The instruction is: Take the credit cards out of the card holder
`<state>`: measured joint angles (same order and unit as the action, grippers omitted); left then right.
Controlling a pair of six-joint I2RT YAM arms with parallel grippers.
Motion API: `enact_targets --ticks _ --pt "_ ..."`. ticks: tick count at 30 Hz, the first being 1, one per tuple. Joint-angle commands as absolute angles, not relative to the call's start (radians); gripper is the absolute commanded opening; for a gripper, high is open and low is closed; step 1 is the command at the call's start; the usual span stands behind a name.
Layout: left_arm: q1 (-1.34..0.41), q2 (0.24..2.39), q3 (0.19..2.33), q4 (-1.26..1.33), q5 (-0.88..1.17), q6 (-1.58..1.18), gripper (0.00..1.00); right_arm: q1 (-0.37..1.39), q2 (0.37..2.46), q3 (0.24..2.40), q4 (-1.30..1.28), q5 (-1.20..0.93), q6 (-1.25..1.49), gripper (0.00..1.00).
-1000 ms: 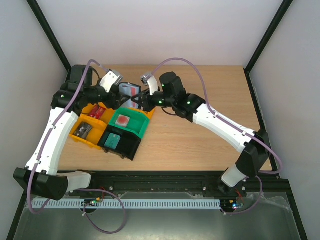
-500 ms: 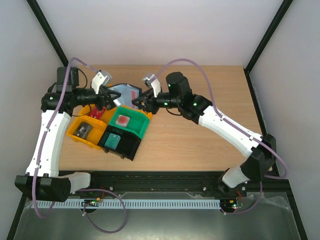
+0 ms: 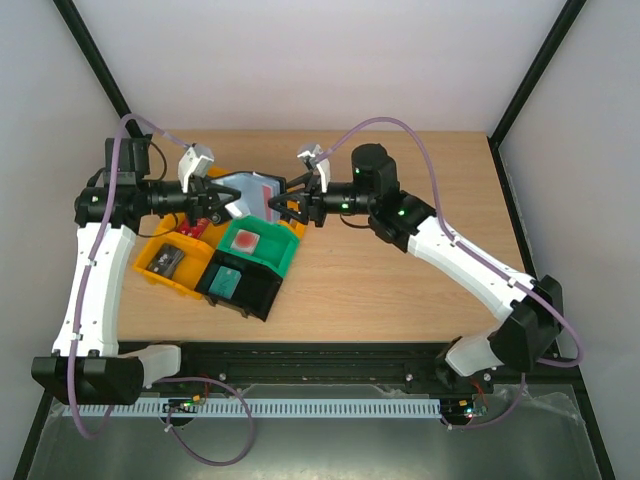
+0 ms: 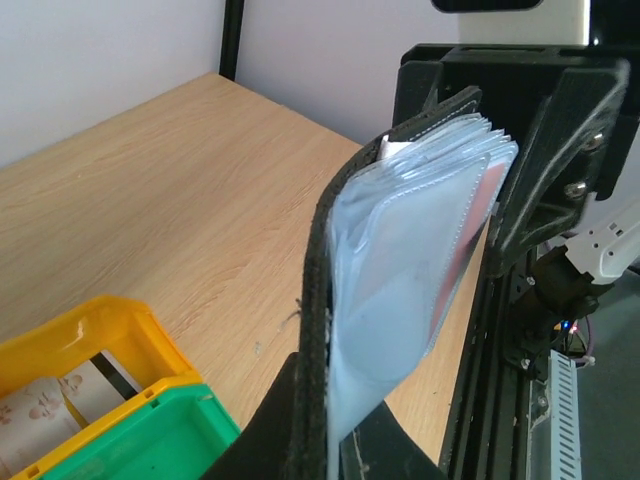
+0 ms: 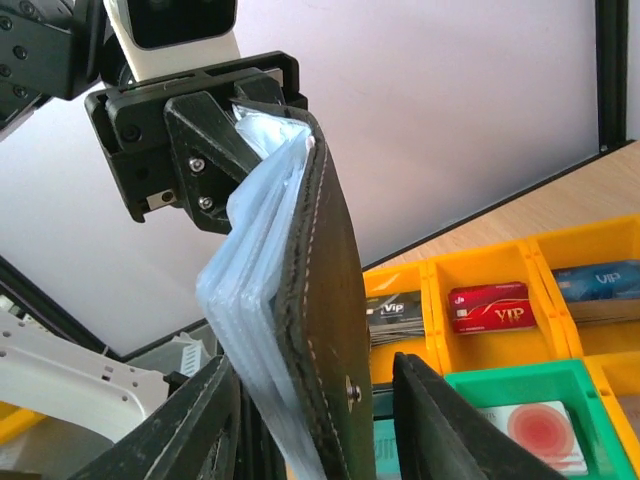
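Mid-handover: the left gripper (image 3: 210, 197) was clamped on one end of the card holder (image 3: 245, 188), which hung in the air near the far edge of the green bin (image 3: 288, 252). The holder's long axis ran across from arm to arm. Its free end lay between the parted jaws of the right gripper (image 3: 288, 205), which appeared not to press on it. A red credit card (image 4: 482, 200) showed through the clear pockets, not yet drawn out.
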<state>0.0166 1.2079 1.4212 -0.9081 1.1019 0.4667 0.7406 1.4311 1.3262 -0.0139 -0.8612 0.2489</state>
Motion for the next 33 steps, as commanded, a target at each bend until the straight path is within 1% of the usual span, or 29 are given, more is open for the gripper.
enact_targets --ticks 1,6,9,10,11,12,14,17,18,22,25,26,28,29,30,31,33 --pt "0.020 1.186 1.411 -0.876 1.154 0.442 0.02 0.744 1.464 1.319 0.085 -0.896 0.311 0.36" --pt "0.020 1.182 1.406 -0.903 1.175 0.483 0.02 0.744 1.465 1.317 0.086 -0.847 0.317 0.03" --pt "0.020 1.181 1.386 -0.852 1.149 0.431 0.03 0.744 1.471 1.318 0.093 -0.813 0.348 0.02" --pt "0.020 1.179 1.373 -0.824 1.109 0.378 0.16 0.746 1.472 1.318 0.096 -0.795 0.363 0.02" --pt "0.020 1.175 1.356 -0.749 1.051 0.308 0.36 0.750 1.476 1.323 0.090 -0.766 0.374 0.02" --pt "0.019 1.173 1.339 -0.704 0.976 0.247 0.54 0.759 1.483 1.335 0.075 -0.729 0.382 0.02" --pt "0.014 1.178 1.324 -0.673 0.880 0.217 0.73 0.796 1.512 1.374 0.021 -0.645 0.381 0.02" --pt "0.006 1.175 1.309 -0.662 0.884 0.211 0.94 0.852 1.573 1.446 -0.063 -0.570 0.362 0.02" --pt "0.003 1.171 1.304 -0.660 0.904 0.212 0.98 0.864 1.588 1.457 -0.070 -0.558 0.363 0.02" --pt "0.003 1.156 1.304 -0.674 0.937 0.225 0.99 0.898 1.643 1.512 -0.105 -0.540 0.347 0.02" --pt "0.003 1.157 1.299 -0.664 0.917 0.210 0.99 0.914 1.663 1.549 -0.136 -0.540 0.323 0.02" --pt "0.003 1.159 1.295 -0.658 0.893 0.204 0.95 0.916 1.662 1.550 -0.137 -0.543 0.319 0.02" --pt "0.004 1.161 1.287 -0.654 0.831 0.194 0.75 0.917 1.648 1.542 -0.131 -0.544 0.310 0.02" --pt "0.006 1.160 1.281 -0.653 0.822 0.189 0.67 0.916 1.640 1.539 -0.133 -0.539 0.305 0.02" --pt "0.009 1.159 1.274 -0.652 0.828 0.186 0.64 0.917 1.631 1.539 -0.138 -0.533 0.301 0.02" --pt "0.011 1.157 1.269 -0.654 0.847 0.186 0.67 0.916 1.627 1.540 -0.141 -0.530 0.299 0.02" --pt "0.014 1.154 1.264 -0.661 0.881 0.195 0.78 0.915 1.626 1.549 -0.150 -0.529 0.296 0.02"
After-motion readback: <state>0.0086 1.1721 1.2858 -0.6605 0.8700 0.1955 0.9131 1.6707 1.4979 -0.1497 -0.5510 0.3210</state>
